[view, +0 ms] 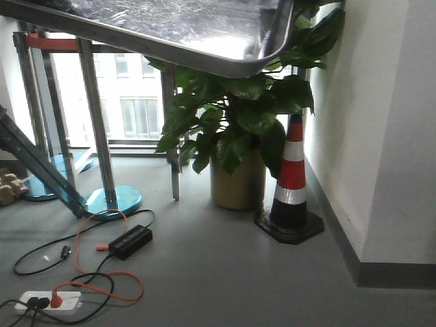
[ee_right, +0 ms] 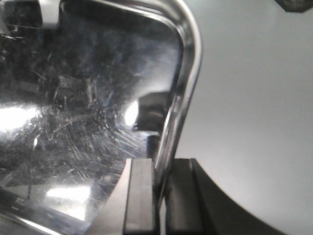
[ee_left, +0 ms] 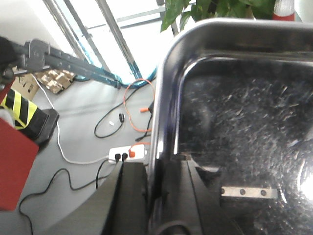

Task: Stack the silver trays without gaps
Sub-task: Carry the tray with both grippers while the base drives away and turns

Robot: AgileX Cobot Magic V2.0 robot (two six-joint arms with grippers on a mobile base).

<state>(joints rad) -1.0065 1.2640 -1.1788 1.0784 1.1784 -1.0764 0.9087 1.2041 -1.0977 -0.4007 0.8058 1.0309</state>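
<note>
Carrying is in hand: the tray (view: 170, 20) hangs aloft at 12 o'clock in the front view, left jaws and right jaws each clamped on its rim; next it likely needs lowering level into another tray, unseen here.

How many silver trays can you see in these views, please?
1. The silver tray is held aloft, its rim clamped by the left hand on one side and the right hand on the other. More may be hidden.
</note>
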